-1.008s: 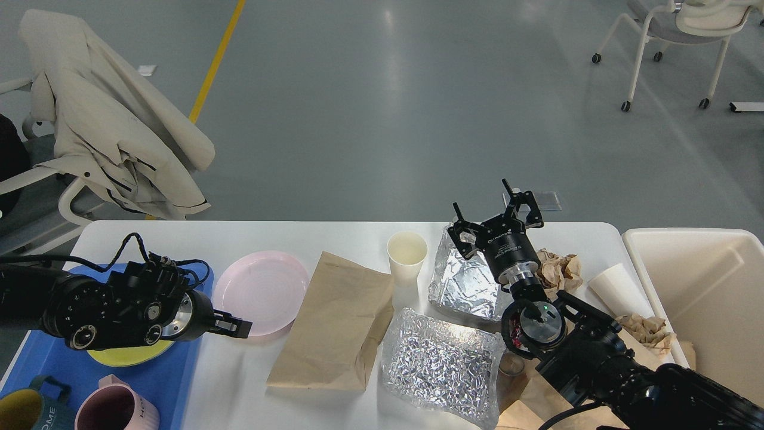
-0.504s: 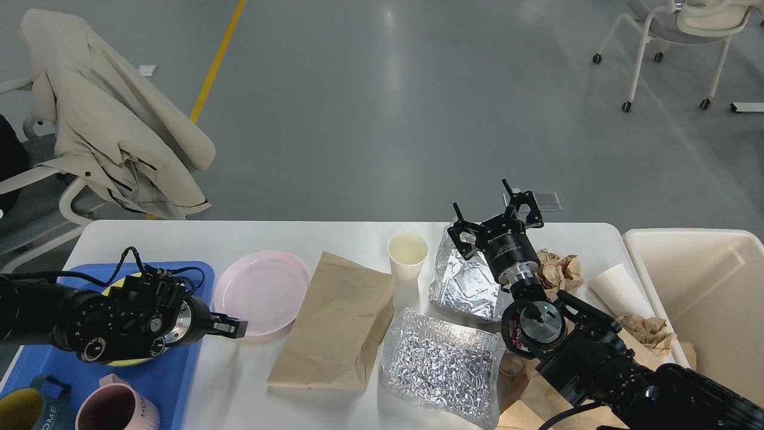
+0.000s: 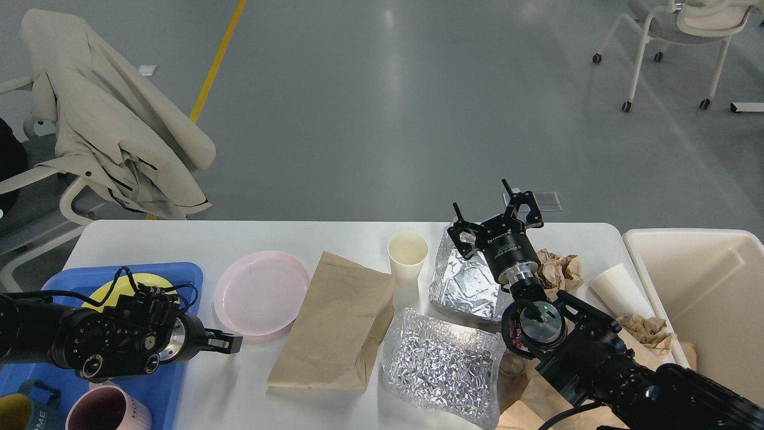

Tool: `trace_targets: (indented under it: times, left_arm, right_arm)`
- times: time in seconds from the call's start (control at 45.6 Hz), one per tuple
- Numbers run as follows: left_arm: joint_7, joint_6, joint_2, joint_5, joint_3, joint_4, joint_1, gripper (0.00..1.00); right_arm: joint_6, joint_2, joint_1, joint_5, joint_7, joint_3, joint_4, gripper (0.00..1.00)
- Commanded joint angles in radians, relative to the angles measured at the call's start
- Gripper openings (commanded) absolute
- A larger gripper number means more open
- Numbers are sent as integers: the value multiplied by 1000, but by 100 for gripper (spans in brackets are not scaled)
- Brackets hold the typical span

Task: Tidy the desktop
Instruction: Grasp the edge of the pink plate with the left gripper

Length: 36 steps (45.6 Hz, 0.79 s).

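While both arms hang over the white bench [image 3: 250, 239], the left hand [image 3: 230, 343] sits low at the bench's near left, its fingers pressed together and holding nothing. A pink plate [image 3: 261, 291] lies just beyond that hand, and a blue tray [image 3: 179, 275] with a yellow plate [image 3: 113, 285] and a pink mug [image 3: 107, 412] is on its left. To its right lies a brown paper bag [image 3: 337, 319]. The right hand [image 3: 495, 216] points away over the far edge, fingers spread and empty. A paper cup [image 3: 407, 257] stands to its left, foil [image 3: 462, 286] lies beneath it, and crumpled paper [image 3: 558, 269] and a cream bin [image 3: 704, 286] are on its right.
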Motion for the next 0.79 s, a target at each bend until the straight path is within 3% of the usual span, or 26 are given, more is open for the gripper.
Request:
trace_targets:
  times: [0.0, 0.46, 0.767]
  left_arm:
    - [-12, -7, 11, -18, -2, 28, -2, 74]
    - [-2, 20, -1, -113, -25, 61, -3, 73]
    - [12, 20, -60, -161, -82, 169, 50, 68]
  right_arm:
    - [1, 0, 0, -1, 0, 0, 0, 100]
    - [-1, 0, 0, 1, 0, 0, 0, 100]
    - [-1, 0, 0, 1, 0, 0, 0, 100]
